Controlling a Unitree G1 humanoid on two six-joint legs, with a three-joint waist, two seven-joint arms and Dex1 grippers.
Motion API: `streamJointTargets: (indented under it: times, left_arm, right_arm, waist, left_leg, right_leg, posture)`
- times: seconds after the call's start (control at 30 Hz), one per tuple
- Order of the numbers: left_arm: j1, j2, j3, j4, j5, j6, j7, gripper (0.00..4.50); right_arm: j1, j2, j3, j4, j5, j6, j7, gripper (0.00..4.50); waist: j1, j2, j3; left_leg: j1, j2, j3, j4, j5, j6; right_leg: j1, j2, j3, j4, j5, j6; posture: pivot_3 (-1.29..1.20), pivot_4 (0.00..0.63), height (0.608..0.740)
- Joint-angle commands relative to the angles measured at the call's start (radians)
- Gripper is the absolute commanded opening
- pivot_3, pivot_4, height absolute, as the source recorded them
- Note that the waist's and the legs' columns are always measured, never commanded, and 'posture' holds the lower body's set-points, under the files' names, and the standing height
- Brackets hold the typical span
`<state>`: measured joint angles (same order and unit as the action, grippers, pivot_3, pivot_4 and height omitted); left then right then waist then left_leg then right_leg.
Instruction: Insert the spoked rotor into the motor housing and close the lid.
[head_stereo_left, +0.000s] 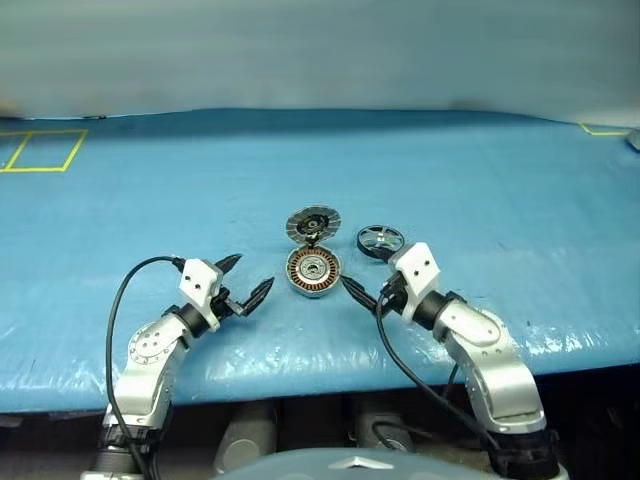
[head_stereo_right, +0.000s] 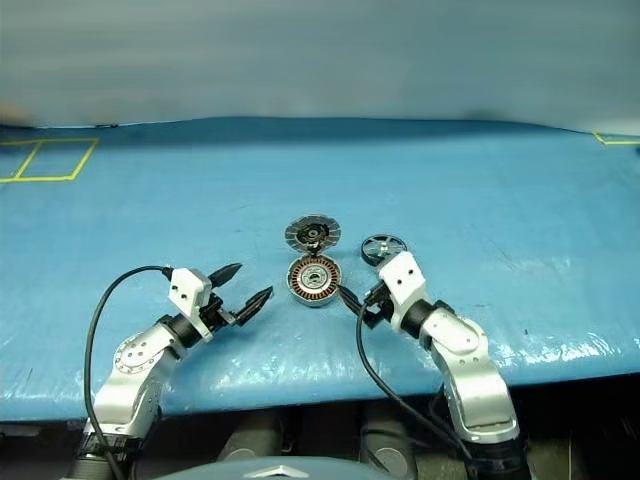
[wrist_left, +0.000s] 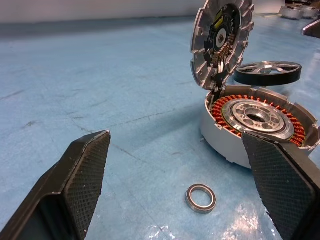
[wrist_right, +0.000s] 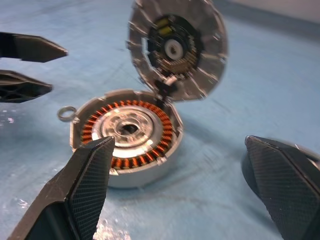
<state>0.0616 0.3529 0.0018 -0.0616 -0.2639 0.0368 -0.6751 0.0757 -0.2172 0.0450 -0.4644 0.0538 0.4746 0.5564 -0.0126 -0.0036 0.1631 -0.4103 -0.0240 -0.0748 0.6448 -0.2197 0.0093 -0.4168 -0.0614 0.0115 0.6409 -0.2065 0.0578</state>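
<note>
- Both grippers, left (head_stereo_left: 247, 283) and right (wrist_right: 185, 185), spread wide, empty.
- Rotor (head_stereo_left: 380, 240) beside housing (head_stereo_left: 313, 271); lid (head_stereo_left: 313, 223) up.
- Pinch rotor rim, lower flat over centre.

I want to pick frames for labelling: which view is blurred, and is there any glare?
Right wrist view: lid and motor housing are smeared. Left wrist view: crisp on the housing and the small ring, with glare on the blue mat near it.

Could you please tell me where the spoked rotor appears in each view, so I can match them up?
Left eye: spoked rotor right of the lid.
Right eye: same spot.
Left wrist: behind the motor housing.
Right wrist: cannot tell.
Shared landmark: the raised lid.
</note>
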Motion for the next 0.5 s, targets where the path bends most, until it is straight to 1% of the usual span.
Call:
streamJointTargets:
  times: [0.03, 0.13, 0.17, 0.23, 0.5]
  left_arm:
    - [-0.015, 0.016, -0.015, -0.001, -0.013, -0.011, -0.048, 4.5]
    - [-0.034, 0.025, -0.031, 0.016, -0.012, 0.013, -0.075, 4.5]
    - [-0.043, 0.031, -0.038, 0.03, -0.003, 0.019, -0.083, 4.5]
    - [-0.071, 0.049, -0.065, 0.078, 0.027, 0.014, -0.114, 4.5]
    - [-0.173, 0.04, -0.095, 0.189, 0.031, 0.019, -0.158, 4.5]
  right_arm:
    - [0.068, 0.051, 0.008, -0.075, -0.009, -0.053, -0.113, 4.41]
    - [0.148, 0.055, 0.057, -0.11, 0.03, -0.054, -0.098, 4.41]
    - [0.162, 0.04, 0.076, -0.12, 0.052, -0.045, -0.069, 4.41]
    - [0.179, -0.023, 0.128, -0.152, 0.093, -0.021, 0.013, 4.41]
    - [0.114, -0.157, 0.154, -0.174, 0.167, 0.002, 0.097, 4.41]
  waist:
    - [-0.001, 0.0, 0.0]
    - [-0.001, 0.0, 0.0]
    - [-0.002, 0.0, 0.0]
    - [-0.001, 0.0, 0.0]
    - [0.001, 0.0, 0.0]
  left_leg:
    - [0.0, 0.0, 0.0, 0.0, 0.0, 0.0]
    - [0.0, 0.001, 0.0, 0.001, 0.0, 0.0]
    - [0.0, 0.001, 0.0, 0.0, 0.0, 0.0]
    - [0.0, 0.0, 0.0, 0.001, 0.0, 0.0]
    - [0.0, 0.0, -0.001, 0.002, 0.0, 0.0]
  right_leg:
    - [0.0, 0.0, 0.0, 0.0, 0.0, 0.0]
    - [0.0, 0.0, 0.0, 0.001, 0.0, 0.0]
    - [0.0, 0.0, 0.0, 0.0, 0.0, 0.0]
    - [0.0, -0.001, 0.0, 0.0, 0.0, 0.0]
    - [0.001, 0.0, -0.002, -0.001, 0.0, 0.0]
  posture:
    - [0.0, 0.15, 0.74]
    - [0.0, 0.15, 0.74]
    - [0.0, 0.15, 0.74]
    - [0.0, 0.15, 0.74]
    - [0.0, 0.15, 0.74]
